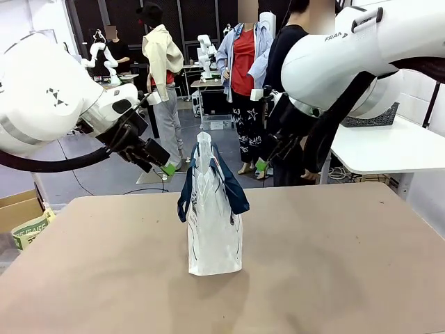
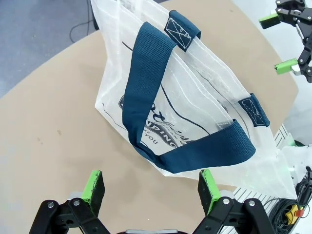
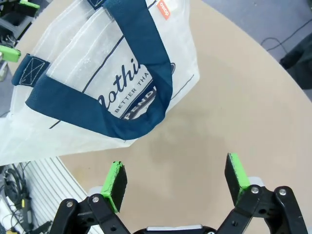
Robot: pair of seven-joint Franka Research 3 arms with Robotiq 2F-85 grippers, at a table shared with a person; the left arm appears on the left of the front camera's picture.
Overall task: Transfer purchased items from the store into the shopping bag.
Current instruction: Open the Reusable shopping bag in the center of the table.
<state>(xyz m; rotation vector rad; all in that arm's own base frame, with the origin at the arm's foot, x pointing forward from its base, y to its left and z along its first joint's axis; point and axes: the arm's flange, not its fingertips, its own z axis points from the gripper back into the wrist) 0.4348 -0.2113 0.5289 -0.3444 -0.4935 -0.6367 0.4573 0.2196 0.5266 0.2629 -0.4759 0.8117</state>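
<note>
Both end effectors are spread wide and gripping nothing. The left end effector (image 1: pixel 165 165) hangs in the air just left of the shopping bag (image 1: pixel 214 223), up by its top, and the right end effector (image 1: pixel 262 164) hangs off to the other side, neither one touching it. The bag stands upright near the middle of the tan table (image 1: pixel 334 264), with its navy handles (image 2: pixel 146 87) flopped down over the sides. Behind it a person in a dark top (image 1: pixel 288 62) stands at the far edge. Off to the right there's a white side table (image 1: pixel 389 149) with a dark mesh basket (image 1: pixel 381 117) on it, partly hidden by the right arm, and a cardboard box (image 1: pixel 17 209) sits on the floor at the left.
</note>
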